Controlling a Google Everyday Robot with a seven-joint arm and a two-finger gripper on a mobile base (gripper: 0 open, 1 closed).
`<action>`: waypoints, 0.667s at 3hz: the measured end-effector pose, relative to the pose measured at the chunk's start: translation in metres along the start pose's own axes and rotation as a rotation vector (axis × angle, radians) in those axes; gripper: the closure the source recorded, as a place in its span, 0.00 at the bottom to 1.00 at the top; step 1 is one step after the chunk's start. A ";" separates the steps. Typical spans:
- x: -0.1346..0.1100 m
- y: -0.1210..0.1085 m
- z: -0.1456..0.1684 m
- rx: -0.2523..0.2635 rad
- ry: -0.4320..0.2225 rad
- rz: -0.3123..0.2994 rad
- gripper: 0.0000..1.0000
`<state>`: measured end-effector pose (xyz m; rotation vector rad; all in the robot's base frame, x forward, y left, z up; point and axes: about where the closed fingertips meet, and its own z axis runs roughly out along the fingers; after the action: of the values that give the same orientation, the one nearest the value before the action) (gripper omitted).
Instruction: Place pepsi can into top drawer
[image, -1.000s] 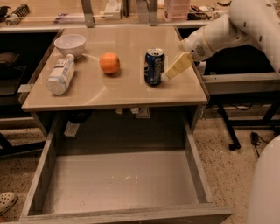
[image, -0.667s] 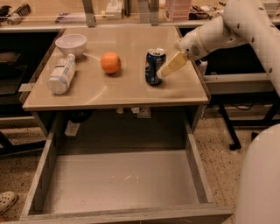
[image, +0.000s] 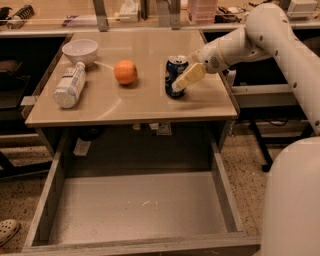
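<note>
The pepsi can (image: 173, 73), dark blue with a silver top, stands upright on the tan tabletop (image: 125, 107), right of centre. My gripper (image: 180, 84) reaches in from the right on the white arm and sits against the can's right front side, overlapping it. The top drawer (image: 135, 205) is pulled fully out below the tabletop. Its pale flat bottom is bare.
An orange (image: 125, 72) sits left of the can. A white bowl (image: 80, 51) and a white plastic bottle (image: 69, 86) lying on its side are at the table's left. My white base (image: 292, 200) fills the lower right. A shoe (image: 7, 232) lies at the lower left.
My gripper has moved left from beside the can until it overlaps the can's right side. The can, orange, bowl and bottle have not moved.
</note>
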<state>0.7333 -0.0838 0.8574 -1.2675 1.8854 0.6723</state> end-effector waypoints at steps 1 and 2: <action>-0.003 0.008 0.000 -0.004 -0.005 -0.021 0.00; -0.004 0.017 0.002 -0.019 -0.008 -0.037 0.00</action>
<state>0.7190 -0.0743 0.8601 -1.3071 1.8486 0.6761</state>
